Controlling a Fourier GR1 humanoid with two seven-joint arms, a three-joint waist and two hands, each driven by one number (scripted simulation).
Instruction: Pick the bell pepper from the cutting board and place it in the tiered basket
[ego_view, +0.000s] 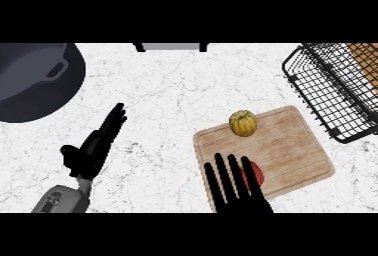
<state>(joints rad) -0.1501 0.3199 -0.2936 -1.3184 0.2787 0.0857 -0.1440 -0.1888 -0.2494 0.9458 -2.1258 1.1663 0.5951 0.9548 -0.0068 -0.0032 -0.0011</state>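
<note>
1 desk (184, 90) is carrying 1 pot (29, 80) (top-L), 1 tiered basket (332, 95) (top-R), 1 cutting board (295, 150). 2 hands, both open: L hand (92, 150) is resting at left; R hand (236, 192) is hovering over board. On board: 1 yellow squash (243, 123), 1 bell pepper (258, 175) lying under R fingers.

The counter (177, 90) is white, veined all over with thin grey-black marbling. At its far left corner sits a pot (29, 85) in dark slate grey. The cutting board (288, 145) is pale tan wood with fine grain lines. On it are a yellow vegetable (243, 123) with olive ribs at the far edge and a bell pepper (255, 175) showing red beneath the black right hand (236, 192). The left hand (92, 150) is black too, its forearm (63, 200) grey. At the far right corner is a black wire basket (332, 100), with an orange-brown patch behind the mesh.
</note>
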